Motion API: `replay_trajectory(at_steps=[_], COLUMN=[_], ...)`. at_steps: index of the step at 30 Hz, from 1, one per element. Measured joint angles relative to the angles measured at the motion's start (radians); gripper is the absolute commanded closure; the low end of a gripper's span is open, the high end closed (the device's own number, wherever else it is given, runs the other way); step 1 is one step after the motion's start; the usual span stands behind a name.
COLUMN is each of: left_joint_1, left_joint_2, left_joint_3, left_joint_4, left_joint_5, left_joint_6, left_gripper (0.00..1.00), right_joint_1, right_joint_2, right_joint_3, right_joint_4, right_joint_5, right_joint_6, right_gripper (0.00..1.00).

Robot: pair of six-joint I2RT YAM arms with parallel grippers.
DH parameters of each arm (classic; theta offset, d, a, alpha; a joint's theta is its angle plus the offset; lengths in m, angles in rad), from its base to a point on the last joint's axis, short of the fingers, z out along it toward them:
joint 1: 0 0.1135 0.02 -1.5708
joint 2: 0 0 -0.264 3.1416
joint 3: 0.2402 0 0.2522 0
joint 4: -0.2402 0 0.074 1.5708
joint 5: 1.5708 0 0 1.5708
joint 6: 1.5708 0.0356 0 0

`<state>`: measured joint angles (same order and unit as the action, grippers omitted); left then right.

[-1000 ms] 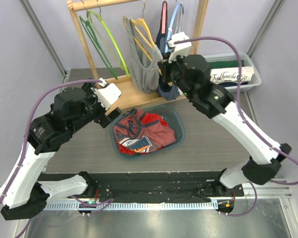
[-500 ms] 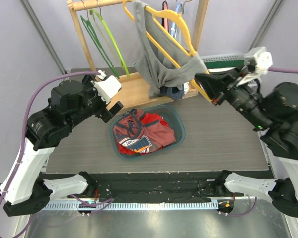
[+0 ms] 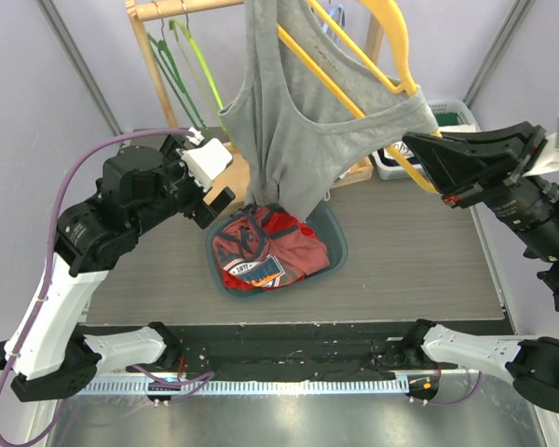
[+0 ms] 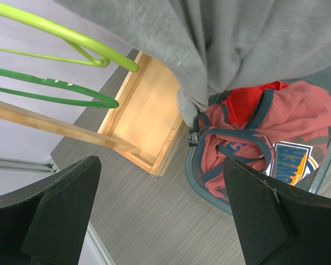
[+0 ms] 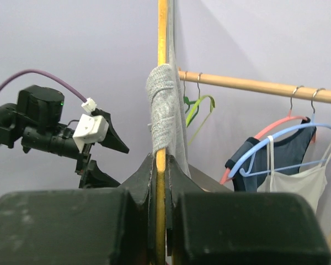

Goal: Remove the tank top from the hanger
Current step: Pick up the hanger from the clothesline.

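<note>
The right arm is lifted high at the right side, its wrist turned so that the right gripper [image 3: 427, 168] points left toward the rack [image 3: 154, 65]. Its fingers are pinched on the shoulder end of the yellow hanger [image 3: 391, 37], which is held tilted, well above the table [image 3: 401, 270]. The grey tank top [image 3: 298, 121] is draped on the hanger, one strap wrapped round it just above the fingers. Its hem is hung down to the rear rim of the basket [image 3: 343, 244]; whether it touches cannot be told. The left arm is bent at the elbow, and the left gripper [image 3: 212, 207] is held just left of the basket with its fingers spread wide and nothing between them.
</note>
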<state>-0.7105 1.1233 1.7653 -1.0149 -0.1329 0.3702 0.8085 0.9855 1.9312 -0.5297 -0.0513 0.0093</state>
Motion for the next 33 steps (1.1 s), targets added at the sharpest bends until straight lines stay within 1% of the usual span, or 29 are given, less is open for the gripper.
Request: replay_trajectory(at_steps=[13,20,33], left_joint_1=[0.001,0.001,0.016], left_joint_2=[0.003,0.023,0.023], left_joint_3=[0.0,0.017,0.127], left_joint_4=[0.0,-0.002,-0.043], left_joint_5=[0.003,0.014,0.063], left_joint_6=[0.0,0.0,0.002], left_gripper=[0.02,0.02,0.0], right_joint_1=[0.0,0.0,0.0], right_joint_2=[-0.061,-0.064,0.032], right_joint_3=[0.082,0.047,0.022], right_joint_4=[0.074,0.08,0.04], right_joint_5=[-0.063,-0.052,0.031], right_joint_6=[-0.008,-0.036,-0.111], right_gripper=[0.99,0.99,0.99])
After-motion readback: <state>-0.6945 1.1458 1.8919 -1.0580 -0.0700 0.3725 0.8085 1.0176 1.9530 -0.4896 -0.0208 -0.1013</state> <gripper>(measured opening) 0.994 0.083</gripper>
